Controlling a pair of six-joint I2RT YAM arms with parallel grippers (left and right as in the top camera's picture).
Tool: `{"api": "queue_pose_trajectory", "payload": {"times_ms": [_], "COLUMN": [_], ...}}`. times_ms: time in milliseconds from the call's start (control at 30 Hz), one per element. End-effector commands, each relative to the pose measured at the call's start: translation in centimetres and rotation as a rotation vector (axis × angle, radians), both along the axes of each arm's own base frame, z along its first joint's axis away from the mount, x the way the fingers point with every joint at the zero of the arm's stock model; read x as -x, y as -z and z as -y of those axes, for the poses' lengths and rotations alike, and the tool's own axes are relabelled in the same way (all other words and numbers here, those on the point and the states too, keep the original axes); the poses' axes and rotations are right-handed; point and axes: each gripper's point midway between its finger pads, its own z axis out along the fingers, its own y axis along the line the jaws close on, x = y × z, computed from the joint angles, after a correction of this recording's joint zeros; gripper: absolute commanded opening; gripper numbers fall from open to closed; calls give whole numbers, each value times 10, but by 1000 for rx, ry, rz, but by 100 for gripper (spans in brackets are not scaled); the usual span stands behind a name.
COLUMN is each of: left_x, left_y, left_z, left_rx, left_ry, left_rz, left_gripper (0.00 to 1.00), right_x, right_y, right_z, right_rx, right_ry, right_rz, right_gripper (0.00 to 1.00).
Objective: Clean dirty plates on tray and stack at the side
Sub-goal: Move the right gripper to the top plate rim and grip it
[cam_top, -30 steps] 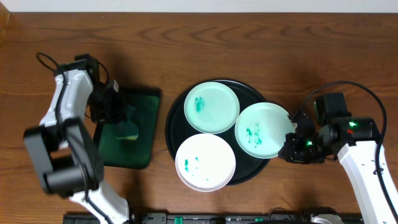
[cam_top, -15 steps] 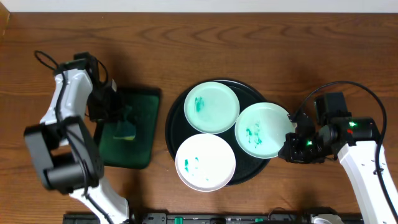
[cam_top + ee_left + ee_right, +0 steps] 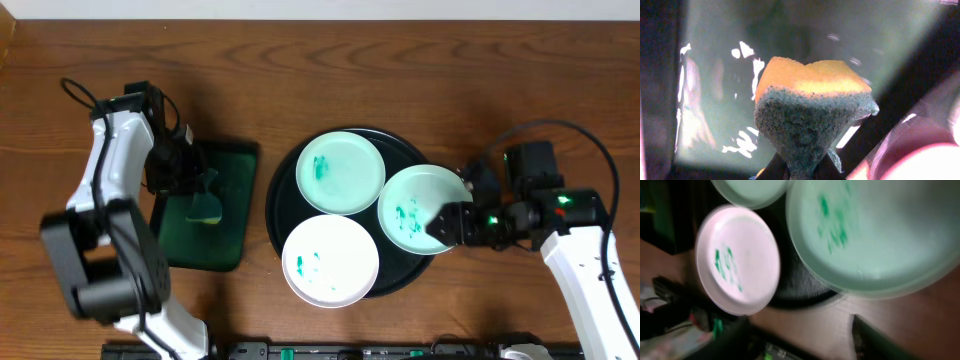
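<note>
The large round glossy black tray (image 3: 283, 200) stood at frame centre on the brown wooden desk (image 3: 400, 70). In it lay three round white or pale-green shallow items, each with teal-green smears: the upper plate (image 3: 342, 172), the right plate (image 3: 418, 208) and the lower plate (image 3: 330, 260), whose rim overhung the tray's lower edge. The right tool (image 3: 445, 222) sat over the right plate's right rim; it was open. The left tool (image 3: 198, 188), at frame left, was closed on a yellow-and-green sponge (image 3: 812, 100) above the dark-green rectangular tray (image 3: 225, 235).
</note>
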Motion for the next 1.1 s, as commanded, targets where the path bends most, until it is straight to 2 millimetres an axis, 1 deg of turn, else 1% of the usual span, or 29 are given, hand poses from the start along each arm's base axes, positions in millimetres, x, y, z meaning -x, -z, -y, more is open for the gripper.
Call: {"api": "queue_pose_trajectory", "payload": {"times_ms": [0, 133, 267, 367, 533, 633, 700, 767, 833, 933, 1067], "left_x": [-1, 4, 5, 5, 5, 5, 5, 5, 5, 5, 5], "left_y": [-28, -32, -32, -32, -32, -32, -32, -32, -32, -32, -32], "left_z": [8, 9, 10, 10, 10, 10, 10, 10, 10, 10, 10], "left_rx": [0, 0, 1, 1, 1, 1, 1, 1, 1, 1, 1], "left_ry": [-1, -1, 0, 0, 0, 1, 1, 1, 0, 1, 0], "left_rz": [69, 59, 56, 56, 57, 56, 56, 55, 55, 55, 55], "left_gripper": [8, 8, 8, 8, 8, 8, 8, 8, 8, 8, 8], "right_x": [-19, -45, -75, -101, -151, -173, -185, -189, -189, -183, -175], "right_y": [-15, -13, -4, -2, 6, 14, 25, 39, 57, 85, 111], "right_z": [-20, -46, -62, -76, -91, -94, -90, -88, -86, -81, -77], "right_rx": [-43, -46, 35, 47, 51, 55, 62, 71, 81, 95, 108], "right_ry": [-39, -113, -178, -226, -242, -235, -221, -216, -219, -216, -233], "right_rz": [91, 136, 153, 166, 175, 163, 130, 82, 29, -55, -126], "right_gripper": [75, 74, 71, 72, 71, 74, 71, 70, 70, 70, 69]}}
